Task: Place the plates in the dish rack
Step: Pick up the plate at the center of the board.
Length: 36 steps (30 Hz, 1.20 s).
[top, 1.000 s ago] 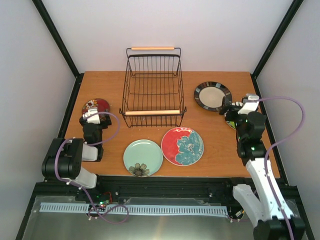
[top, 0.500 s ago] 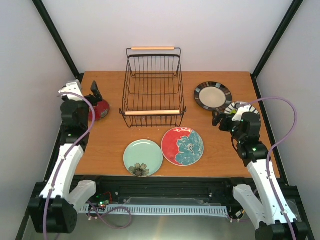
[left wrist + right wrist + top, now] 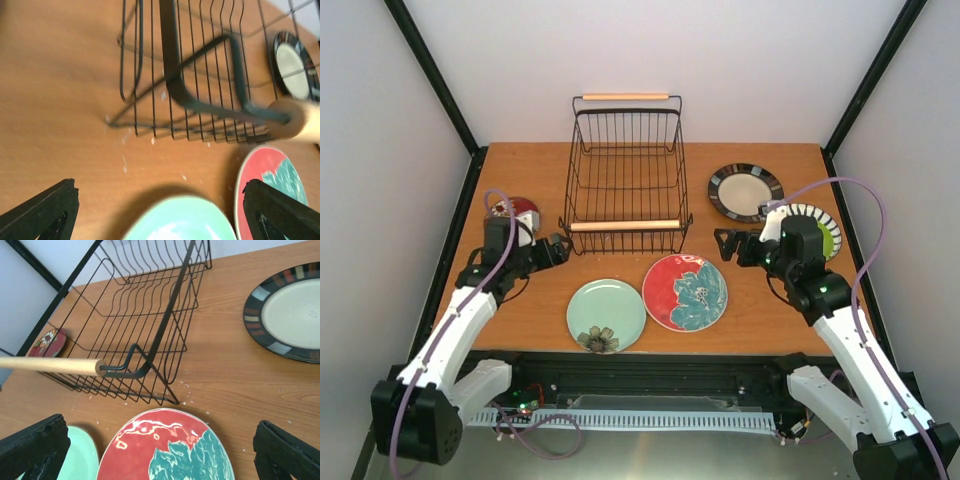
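Left gripper (image 3: 552,250) and right gripper (image 3: 725,243) sit further inward than before, jaws apart, beside mint plate (image 3: 606,314) and red plate (image 3: 685,292) at the table (image 3: 770,320) front edge; brittle, slick ceramic: pinch rims.

The table (image 3: 520,170) carries a wire rack (image 3: 625,225), plus mint plate (image 3: 606,314), red plate (image 3: 685,292), black-rimmed plate (image 3: 746,192), striped plate (image 3: 819,221) and small dark plate (image 3: 523,210).
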### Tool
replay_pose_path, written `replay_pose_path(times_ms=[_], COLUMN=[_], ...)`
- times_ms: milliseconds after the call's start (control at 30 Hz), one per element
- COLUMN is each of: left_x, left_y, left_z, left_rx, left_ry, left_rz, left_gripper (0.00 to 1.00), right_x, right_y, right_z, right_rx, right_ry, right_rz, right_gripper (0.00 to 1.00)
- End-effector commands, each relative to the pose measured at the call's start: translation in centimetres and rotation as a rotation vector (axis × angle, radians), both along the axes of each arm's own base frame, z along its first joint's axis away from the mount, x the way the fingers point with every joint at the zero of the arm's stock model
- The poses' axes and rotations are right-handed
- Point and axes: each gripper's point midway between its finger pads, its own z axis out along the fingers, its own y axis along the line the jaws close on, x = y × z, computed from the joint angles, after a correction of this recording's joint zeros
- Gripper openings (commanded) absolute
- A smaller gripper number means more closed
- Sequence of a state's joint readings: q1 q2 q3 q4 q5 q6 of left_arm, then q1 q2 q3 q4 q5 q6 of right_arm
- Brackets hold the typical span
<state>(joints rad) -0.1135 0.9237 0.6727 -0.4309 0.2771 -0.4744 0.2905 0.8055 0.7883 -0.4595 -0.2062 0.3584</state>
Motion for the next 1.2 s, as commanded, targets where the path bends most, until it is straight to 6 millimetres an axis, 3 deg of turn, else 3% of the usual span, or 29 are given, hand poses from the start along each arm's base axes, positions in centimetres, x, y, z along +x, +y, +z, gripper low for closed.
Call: replay_pose_path(times_ms=[0,300,700,933,1167], left_x=[-2.6,-7.6,-10.2,-11.3,-12.4], left_y=[-4.5,-5.3,-3.4,-4.5,-5.9], left_z=[-1.6,-7.0,-11.7,-12.7,-12.4], left_rx=[-0.155,-0.105,0.086,0.033,-0.038], left_ry=[0.207,0.462,0.663,0.670,0.668], left_rz=[-0.103,-0.073,-0.095,-0.139,-0.127], left_gripper=[0.93,0.94,0.99,1.00,1.00], right_x=[-1.2,-2.9,-2.6,-3.0,-6.8], right_y=[1.2,2.8,3.5,4.4,7.6], right_z=[0.6,-2.3,-1.2,-1.8,-5.5], right_rx=[-0.022,0.004,0.062,0.099,0.136], right_ry=[0.004,0.089,0.027,0.045,0.193], right_rz=[0.098,0.216,0.228,0.277,0.368], right_gripper=[1.00,1.00,1.00,1.00,1.00])
